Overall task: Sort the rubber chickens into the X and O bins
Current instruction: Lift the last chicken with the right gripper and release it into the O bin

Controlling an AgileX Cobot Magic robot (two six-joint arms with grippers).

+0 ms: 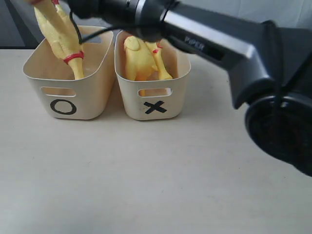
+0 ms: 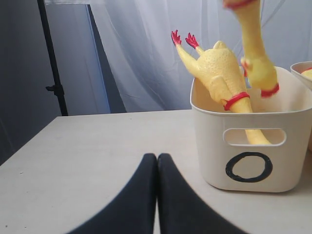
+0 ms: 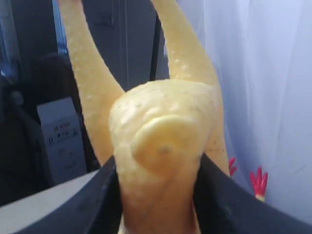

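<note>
While in hand (image 3: 157, 202), pebbly rubber chicken (image 3: 161, 141).

My tool (image 2: 157, 163) is closed over the tabletop (image 2: 87, 146); one rubber chicken (image 2: 219, 68) stands neck-down in the O bin (image 2: 214, 161), a second chicken (image 2: 254, 53) dangling above.

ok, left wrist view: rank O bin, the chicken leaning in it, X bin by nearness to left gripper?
1. O bin, just ahead of the left gripper.
2. Leaning rubber chicken, inside that bin.
3. X bin, rim showing past the O bin.
</note>
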